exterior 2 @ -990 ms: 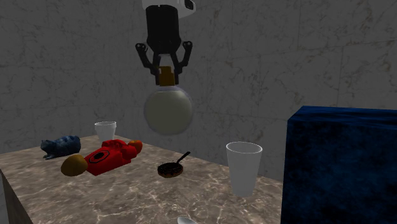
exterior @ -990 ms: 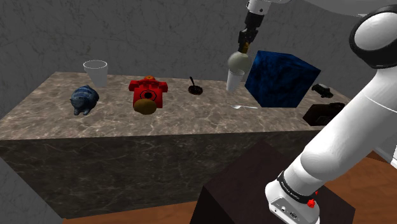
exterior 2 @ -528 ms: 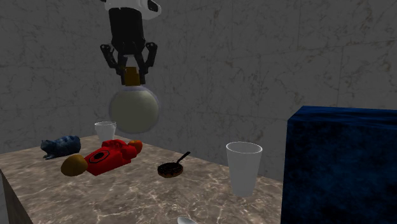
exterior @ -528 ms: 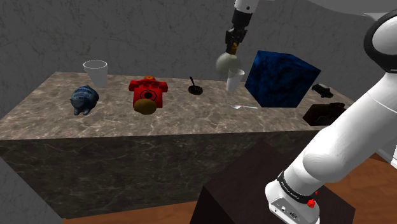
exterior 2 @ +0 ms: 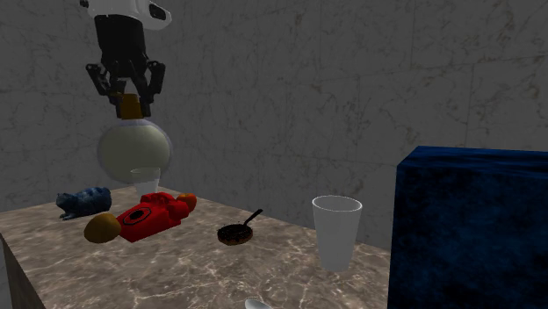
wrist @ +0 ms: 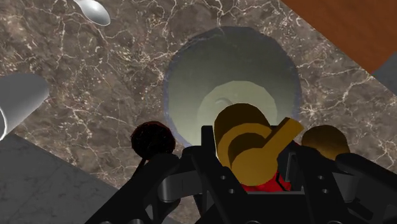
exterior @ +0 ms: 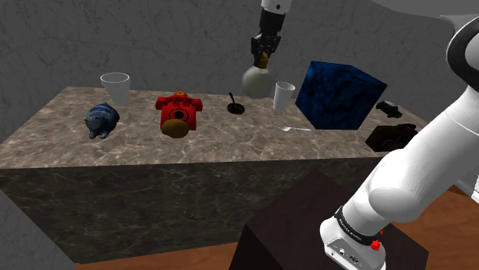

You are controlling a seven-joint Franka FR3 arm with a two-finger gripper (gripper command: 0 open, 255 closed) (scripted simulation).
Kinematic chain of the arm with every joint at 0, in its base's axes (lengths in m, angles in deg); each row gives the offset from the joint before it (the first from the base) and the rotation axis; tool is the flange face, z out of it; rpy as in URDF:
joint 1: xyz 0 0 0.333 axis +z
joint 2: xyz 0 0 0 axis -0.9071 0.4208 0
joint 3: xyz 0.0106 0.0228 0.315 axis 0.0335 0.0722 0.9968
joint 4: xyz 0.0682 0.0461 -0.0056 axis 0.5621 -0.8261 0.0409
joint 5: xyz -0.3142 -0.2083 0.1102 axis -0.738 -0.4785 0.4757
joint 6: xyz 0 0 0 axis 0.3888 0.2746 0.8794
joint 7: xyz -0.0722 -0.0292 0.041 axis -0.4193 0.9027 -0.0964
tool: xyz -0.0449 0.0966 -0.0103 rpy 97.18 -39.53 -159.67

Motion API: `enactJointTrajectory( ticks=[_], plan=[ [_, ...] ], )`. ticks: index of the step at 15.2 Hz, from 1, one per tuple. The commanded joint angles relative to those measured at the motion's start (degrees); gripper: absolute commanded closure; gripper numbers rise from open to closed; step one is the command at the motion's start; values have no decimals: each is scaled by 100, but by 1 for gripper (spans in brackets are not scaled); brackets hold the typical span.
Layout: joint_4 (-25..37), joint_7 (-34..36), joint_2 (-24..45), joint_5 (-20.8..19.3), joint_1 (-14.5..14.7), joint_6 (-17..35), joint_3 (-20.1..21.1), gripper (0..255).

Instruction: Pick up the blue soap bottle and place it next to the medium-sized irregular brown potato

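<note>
**Above the counter: bottle gripped and lifted, placing not yet done**

At five o'clock in the shoulder view, nearest the camera, stands the dark stand, with the white arm rising from it. Beyond it lies the marbled counter. On its middle the brown potato rests right against a red telephone. A blue cat figure sits at nine o'clock from the potato, well apart.

Further back, the gripper hangs above the counter. Its fingers are closed on the brown pump cap of the soap bottle, which is drawn as a pale round flask, not blue. The soap bottle hangs clear of the surface. A small dark pan lies at its seven o'clock and a white cup at its four o'clock. The potato lies at about eight o'clock from it, some way off.

By my reading the pick-up is done, since the soap bottle is gripped and off the counter. What is left is the travel across to the potato, then the lowering onto bare counter just beside it and clear of the telephone, then the release. In the wrist view the potato shows just past the bottle's rim, so the drop point looks near.
</note>
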Motion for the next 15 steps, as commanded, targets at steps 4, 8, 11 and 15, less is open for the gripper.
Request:
enactJointTrajectory(
  ticks=[4, 8, 11, 15],
  plan=[
    [248, 687, 171, -15, 304, -104, 378, 255],
    [542, 1229, 414, -50, 557, -183, 668, 255],
    [494, 1449, 501, -70, 661, -59, 776, 255],
    [118, 1461, 447, -66, 658, 262, 773, 255]
  ],
)
